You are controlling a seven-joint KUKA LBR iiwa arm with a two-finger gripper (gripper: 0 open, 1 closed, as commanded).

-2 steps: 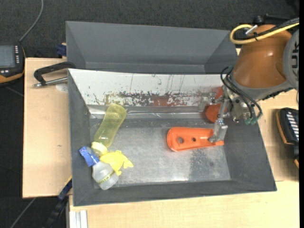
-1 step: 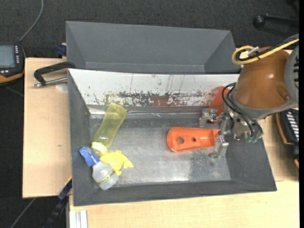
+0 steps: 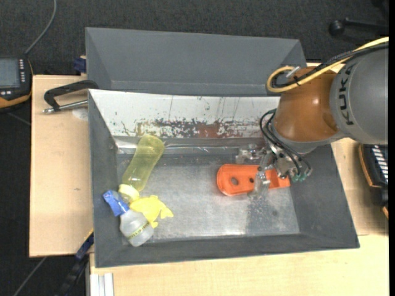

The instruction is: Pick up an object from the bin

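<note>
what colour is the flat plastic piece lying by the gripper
Orange; the flat plastic piece shows best in the camera view.

End effector [image 3: 264, 179] over right end of orange block [image 3: 227, 185], bin centre-right; yellow tube [image 3: 142, 162] at left.

Translucent yellow tube-shaped bottle [image 3: 144, 160] is seen lying in the left part of the bin [image 3: 197, 213], slanted from upper right to lower left, with a pale cap [image 3: 128, 191] at the lower end. Just below the cap, a small blue piece [image 3: 113, 202], a crumpled yellow piece [image 3: 152, 208] and a small clear container [image 3: 135, 226] are bunched together by the front-left corner. Rusty stains [image 3: 185, 128] are noted along the back wall. Outside, a black device [image 3: 12, 76] is cut off at the left edge.
</note>
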